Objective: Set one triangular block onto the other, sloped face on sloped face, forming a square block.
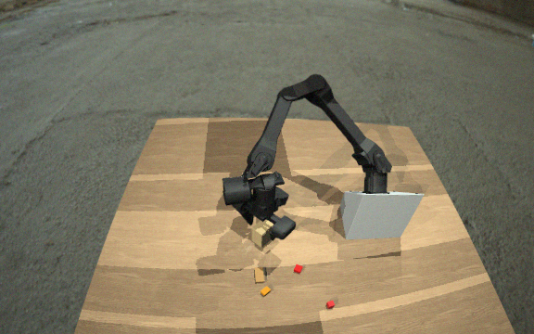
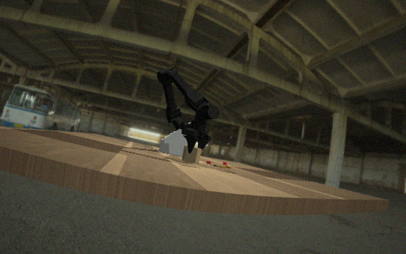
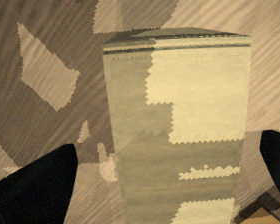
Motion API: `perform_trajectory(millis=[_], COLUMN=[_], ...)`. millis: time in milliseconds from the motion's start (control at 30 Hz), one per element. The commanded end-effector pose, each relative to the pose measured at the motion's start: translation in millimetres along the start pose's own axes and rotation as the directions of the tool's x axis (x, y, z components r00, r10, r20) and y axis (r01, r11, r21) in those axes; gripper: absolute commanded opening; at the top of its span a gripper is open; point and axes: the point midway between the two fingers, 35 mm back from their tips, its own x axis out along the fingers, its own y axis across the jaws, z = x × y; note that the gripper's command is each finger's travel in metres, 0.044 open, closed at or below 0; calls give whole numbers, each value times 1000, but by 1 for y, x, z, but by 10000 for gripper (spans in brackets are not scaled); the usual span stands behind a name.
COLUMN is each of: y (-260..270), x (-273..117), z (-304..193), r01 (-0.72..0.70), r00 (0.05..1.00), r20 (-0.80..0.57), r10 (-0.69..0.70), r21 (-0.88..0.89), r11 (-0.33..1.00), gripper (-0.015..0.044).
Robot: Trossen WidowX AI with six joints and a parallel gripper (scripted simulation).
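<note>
Where my pincer [image 1: 262, 228] [image 2: 197, 149] [image 3: 169, 147] stands: low at the pale block body [image 1: 261, 236] [image 2: 191, 156] [image 3: 191, 100], opened wide, gripping nothing.
Pale block body: on the bench [image 1: 156, 283] [image 2: 154, 176] [image 3: 271, 90], beneath my arm [image 1: 273, 122] [image 2: 187, 92]; squared in outline from the exterior.
Wrist view only: bench surface showing between the body and each of my black fingertips; thin dark lines across the body's far end.
Top view only: tan slab [image 1: 260, 276] and small orange piece [image 1: 265, 291] told apart, near each other; two small red pieces [image 1: 298, 268] [image 2: 225, 163] well apart.
Exterior view: tan and orange run together in a low strip; body's upright side on show.
Grey panel [image 1: 380, 215] [image 2: 173, 142]: beside my arm's foot from the top; partly behind my pincer from the exterior.
Cut off: near end of the body, at the wrist view's lower edge; a tan corner [image 3: 263, 216] at lower right.
Hard to make out: the sloped joint between the two triangular blocks, whether their ends sit even, and whether any finger touches the body in the exterior view.
</note>
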Motion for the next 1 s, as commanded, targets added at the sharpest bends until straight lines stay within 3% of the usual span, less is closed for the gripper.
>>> perform_trajectory(millis=[0, 167, 433, 967], y=[0, 0, 0, 1], x=[0, -3, -108, -106], z=[0, 0, -1, -7], r01=[0, 1, 5, -13], r00=[1000, 1000, 1000, 1000], r20=[0, 0, -5, -21], r10=[0, -1, -5, 13], r21=[0, 0, 0, -8], r11=[1000, 1000, 1000, 1000], gripper=[440, 440, 440, 440])
